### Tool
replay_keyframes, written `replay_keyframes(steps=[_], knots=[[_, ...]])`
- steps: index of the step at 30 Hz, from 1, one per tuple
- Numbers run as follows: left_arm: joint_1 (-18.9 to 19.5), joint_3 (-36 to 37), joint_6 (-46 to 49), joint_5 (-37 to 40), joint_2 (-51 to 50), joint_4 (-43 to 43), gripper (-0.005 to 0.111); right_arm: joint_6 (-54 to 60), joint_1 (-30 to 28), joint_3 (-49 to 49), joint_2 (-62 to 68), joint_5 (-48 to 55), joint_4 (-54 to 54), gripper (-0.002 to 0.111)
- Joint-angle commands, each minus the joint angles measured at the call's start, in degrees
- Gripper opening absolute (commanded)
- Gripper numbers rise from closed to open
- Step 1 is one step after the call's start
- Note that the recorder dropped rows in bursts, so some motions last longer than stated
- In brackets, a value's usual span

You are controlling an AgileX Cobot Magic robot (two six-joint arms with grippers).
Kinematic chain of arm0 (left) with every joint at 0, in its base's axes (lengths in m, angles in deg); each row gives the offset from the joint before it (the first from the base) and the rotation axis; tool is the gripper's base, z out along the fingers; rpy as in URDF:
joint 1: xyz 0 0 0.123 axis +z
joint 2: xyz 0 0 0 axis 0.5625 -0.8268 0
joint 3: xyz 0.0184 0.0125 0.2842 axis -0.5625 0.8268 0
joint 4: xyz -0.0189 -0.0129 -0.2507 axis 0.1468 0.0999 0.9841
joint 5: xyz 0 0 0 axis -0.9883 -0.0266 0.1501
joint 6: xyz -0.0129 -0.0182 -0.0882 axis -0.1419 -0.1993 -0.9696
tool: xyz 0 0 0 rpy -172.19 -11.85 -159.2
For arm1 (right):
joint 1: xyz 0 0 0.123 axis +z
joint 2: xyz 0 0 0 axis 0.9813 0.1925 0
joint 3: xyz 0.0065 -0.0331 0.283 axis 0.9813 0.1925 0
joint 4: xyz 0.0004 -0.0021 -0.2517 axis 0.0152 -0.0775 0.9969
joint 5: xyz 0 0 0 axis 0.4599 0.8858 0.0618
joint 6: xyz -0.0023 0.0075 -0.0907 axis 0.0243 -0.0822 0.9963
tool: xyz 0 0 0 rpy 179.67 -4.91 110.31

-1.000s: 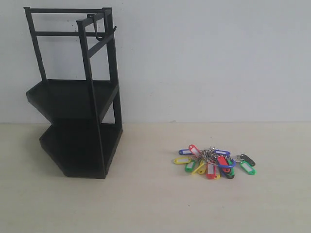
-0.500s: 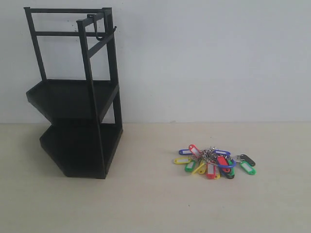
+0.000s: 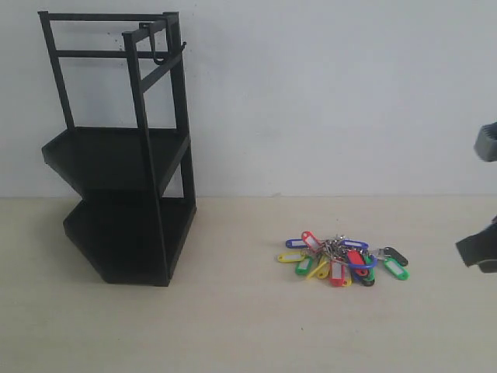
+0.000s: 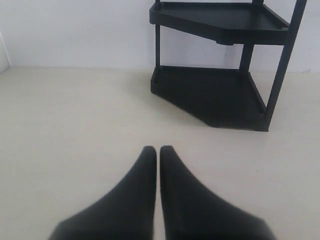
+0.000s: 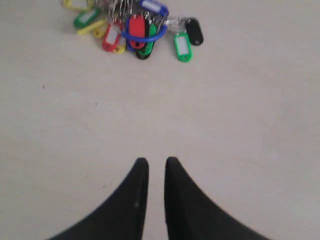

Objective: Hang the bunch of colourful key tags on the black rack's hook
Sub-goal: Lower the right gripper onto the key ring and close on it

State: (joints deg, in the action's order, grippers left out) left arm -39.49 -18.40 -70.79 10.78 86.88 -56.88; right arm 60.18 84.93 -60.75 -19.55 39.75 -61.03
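The colourful key tag bunch (image 3: pixel 342 262) lies flat on the pale table, right of centre; the right wrist view shows it as the key tag bunch (image 5: pixel 137 27) with its blue loop on top. The black rack (image 3: pixel 116 155) stands at the back left, with the small hook (image 3: pixel 161 56) curving from its top bar. My right gripper (image 5: pixel 156 161) hovers over bare table short of the bunch, its jaws nearly together and nothing between them. My left gripper (image 4: pixel 158 149) is shut and empty, facing the rack's lower shelves (image 4: pixel 215 95).
A dark part of my right arm (image 3: pixel 481 252) shows at the right edge of the exterior view, to the right of the bunch. A white wall runs along the back of the table (image 3: pixel 248 326).
My right arm has come into the exterior view at the right edge. The bunch and the rack have not moved.
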Motion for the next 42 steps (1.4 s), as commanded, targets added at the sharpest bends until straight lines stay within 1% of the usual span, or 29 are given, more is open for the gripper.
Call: replay_keyframes(steps=[1,2,3,7,8,9,12,15,18,22,25,29,42], knots=[[0.12,-0.14,0.0,-0.2,-0.2,0.16,0.004,5.79,0.17,-6.03,11.57,1.29,-0.88,0.039],[0.12,-0.14,0.0,-0.2,-0.2,0.16,0.004,6.97,0.59,-7.13,13.98,0.57,-0.88,0.045],[0.12,-0.14,0.0,-0.2,-0.2,0.16,0.004,7.67,1.17,-8.13,16.3,-0.63,-0.99,0.048],[0.12,-0.14,0.0,-0.2,-0.2,0.16,0.004,10.47,4.66,-11.78,24.62,-6.81,-0.99,0.048],[0.12,-0.14,0.0,-0.2,-0.2,0.16,0.004,10.79,6.67,-14.24,28.75,-9.31,-0.71,0.048],[0.12,-0.14,0.0,-0.2,-0.2,0.16,0.004,10.79,7.26,-15.61,30.74,-10.04,-0.5,0.048],[0.12,-0.14,0.0,-0.2,-0.2,0.16,0.004,11.64,7.8,-21.67,39.16,-10.57,-0.39,0.048],[0.12,-0.14,0.0,-0.2,-0.2,0.16,0.004,12.74,7.8,-25.08,44.36,-11.24,-0.58,0.048],[0.12,-0.14,0.0,-0.2,-0.2,0.16,0.004,13.94,7.93,-25.21,46.18,-14.66,-0.89,0.048],[0.12,-0.14,0.0,-0.2,-0.2,0.16,0.004,21.15,9.75,-25.21,46.83,-17.13,-1.32,0.048],[0.12,-0.14,0.0,-0.2,-0.2,0.16,0.004,21.51,10.46,-25.21,47.83,-20.37,-1.46,0.05],[0.12,-0.14,0.0,-0.2,-0.2,0.16,0.004,21.51,10.46,-25.21,48.6,-22.68,-1.46,0.05],[0.12,-0.14,0.0,-0.2,-0.2,0.16,0.004,21.74,10.46,-25.21,49.25,-22.48,-0.66,0.05]])
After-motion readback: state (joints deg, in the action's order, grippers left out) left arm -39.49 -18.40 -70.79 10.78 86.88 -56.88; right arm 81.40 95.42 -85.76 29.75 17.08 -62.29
